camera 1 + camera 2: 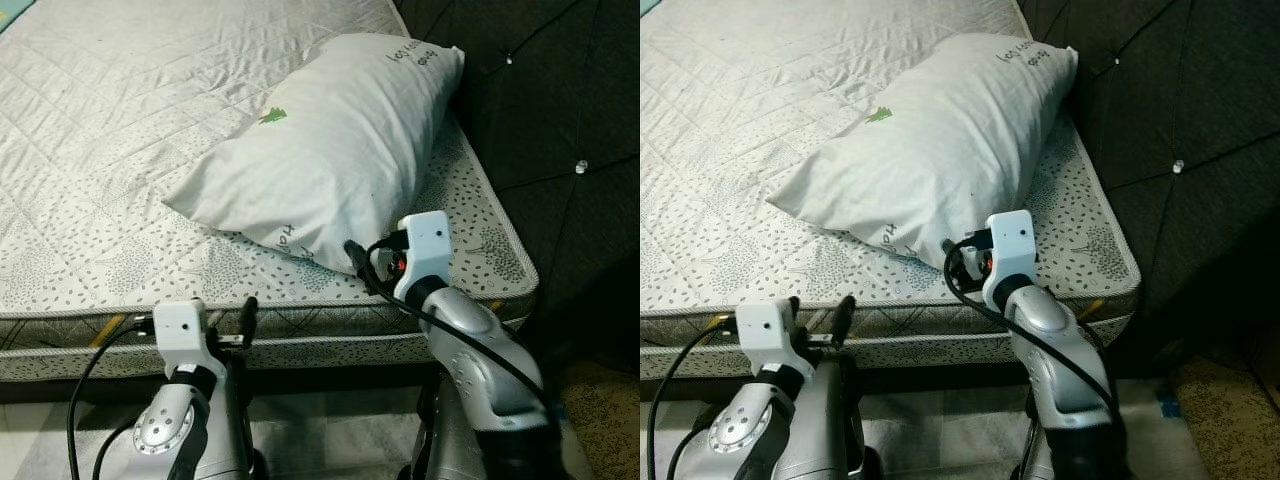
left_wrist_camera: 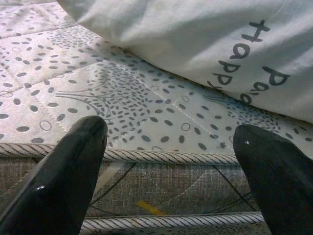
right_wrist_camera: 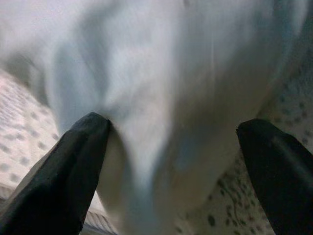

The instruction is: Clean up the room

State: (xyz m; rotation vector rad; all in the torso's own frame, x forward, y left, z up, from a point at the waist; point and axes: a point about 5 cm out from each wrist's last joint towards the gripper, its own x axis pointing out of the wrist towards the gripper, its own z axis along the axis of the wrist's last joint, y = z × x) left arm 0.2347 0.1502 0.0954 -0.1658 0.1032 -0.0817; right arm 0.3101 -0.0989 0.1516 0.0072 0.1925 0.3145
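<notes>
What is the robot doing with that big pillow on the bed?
The robot stands at the edge of a bare mattress. Its right gripper is up against the near end of the white pillow, fingers open on either side of the fabric, not yet closed on it. The left gripper hangs lower, by the side of the mattress, fingers open and holding nothing. The pillow lies slantwise near the dark headboard.

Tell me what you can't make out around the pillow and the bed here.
- Pillow: near-edge print partly hidden by the pillow's own curve in the eye views; far-corner lettering too small.
- Left wrist view: the lettering is cut off by the pillow's lower edge.
- Right wrist view: pillow fabric blurred.
- Mattress: far end cut off by the frame.
</notes>
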